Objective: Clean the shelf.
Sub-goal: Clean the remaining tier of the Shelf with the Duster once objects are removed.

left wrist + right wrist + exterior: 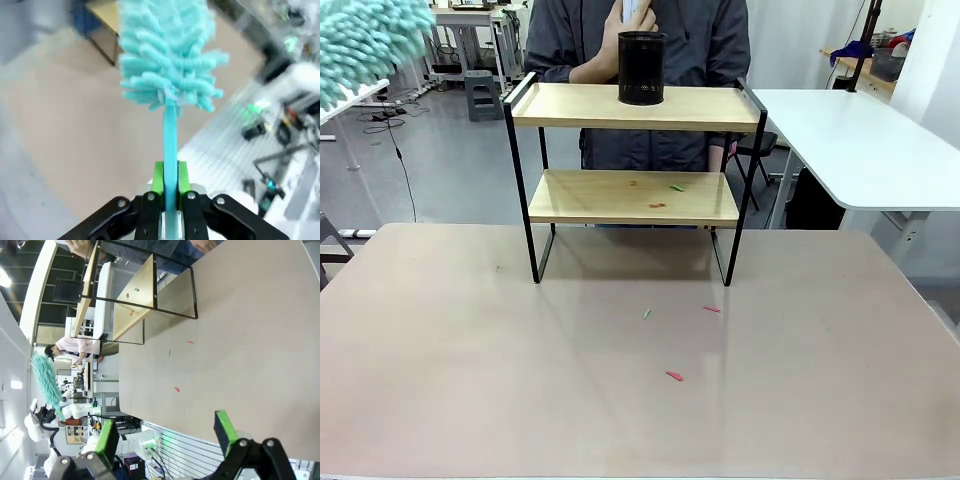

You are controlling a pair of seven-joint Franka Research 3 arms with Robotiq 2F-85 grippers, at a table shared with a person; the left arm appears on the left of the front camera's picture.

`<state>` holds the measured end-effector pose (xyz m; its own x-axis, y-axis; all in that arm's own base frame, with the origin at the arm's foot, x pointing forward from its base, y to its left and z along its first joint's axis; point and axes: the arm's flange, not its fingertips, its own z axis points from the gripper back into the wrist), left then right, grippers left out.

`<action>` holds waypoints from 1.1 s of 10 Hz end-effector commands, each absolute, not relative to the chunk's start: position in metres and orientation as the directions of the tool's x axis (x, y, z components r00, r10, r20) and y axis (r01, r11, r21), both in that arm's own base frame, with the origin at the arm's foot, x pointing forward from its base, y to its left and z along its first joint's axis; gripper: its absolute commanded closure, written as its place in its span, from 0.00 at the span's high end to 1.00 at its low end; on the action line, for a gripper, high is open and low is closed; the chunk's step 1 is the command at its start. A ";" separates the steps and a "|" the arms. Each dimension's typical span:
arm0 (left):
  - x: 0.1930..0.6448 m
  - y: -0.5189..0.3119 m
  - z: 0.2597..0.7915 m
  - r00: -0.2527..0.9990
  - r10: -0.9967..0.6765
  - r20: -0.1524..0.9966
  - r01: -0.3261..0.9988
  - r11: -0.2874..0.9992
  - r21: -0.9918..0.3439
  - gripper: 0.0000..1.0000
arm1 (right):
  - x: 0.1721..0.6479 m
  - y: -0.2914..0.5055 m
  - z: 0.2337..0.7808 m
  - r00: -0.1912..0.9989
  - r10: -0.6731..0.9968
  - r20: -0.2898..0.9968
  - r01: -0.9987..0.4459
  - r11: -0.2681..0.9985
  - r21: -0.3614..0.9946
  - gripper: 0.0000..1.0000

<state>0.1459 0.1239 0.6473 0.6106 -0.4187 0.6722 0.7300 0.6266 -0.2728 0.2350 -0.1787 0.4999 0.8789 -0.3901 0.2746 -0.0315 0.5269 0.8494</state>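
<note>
The shelf (pixel 632 197) stands at the far middle of the tan table (pixel 470 380), two wood boards in a black frame. Small red and green scraps (pixel 657 205) lie on its lower board. On the top board stands a black mesh cup (pixel 642 68). My left gripper (pixel 170 180) is shut on the handle of a teal fluffy duster (pixel 167 55), whose head shows high at the left, the duster (pixel 365 45) well away from the shelf. My right gripper (pixel 166 432) is open and holds nothing, off the table's near edge, with the shelf (pixel 135 295) far ahead of it.
Loose scraps (pixel 674 376) lie on the table in front of the shelf, two red (pixel 711 309), one green (pixel 646 314). A white table (pixel 860 140) stands to the right behind. The person stands close behind the shelf.
</note>
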 end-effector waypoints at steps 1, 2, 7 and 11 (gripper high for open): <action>0.151 0.093 0.610 0.531 -0.616 0.581 0.839 0.480 -0.257 0.12 | 0.236 -0.179 0.502 0.873 -0.385 0.300 -0.064 0.519 0.852 1.00; 0.162 0.064 0.595 0.524 -0.679 0.514 0.848 0.471 -0.242 0.12 | 0.236 -0.179 0.502 0.873 -0.385 0.300 -0.064 0.519 0.852 1.00; 0.245 -0.076 0.536 0.668 -0.643 0.375 0.726 0.673 -0.138 0.12 | 0.236 -0.179 0.502 0.873 -0.385 0.300 -0.064 0.519 0.852 1.00; 0.227 -0.062 0.544 0.581 -0.733 0.355 0.809 0.569 -0.147 0.12 | 0.236 -0.179 0.502 0.873 -0.385 0.300 -0.064 0.519 0.852 1.00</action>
<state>0.2386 -0.0715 0.5417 0.6093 -0.7130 0.3469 0.7869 0.5978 -0.1534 0.2352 -0.1784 0.5000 0.8792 -0.3891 0.2749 -0.0320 0.5276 0.8489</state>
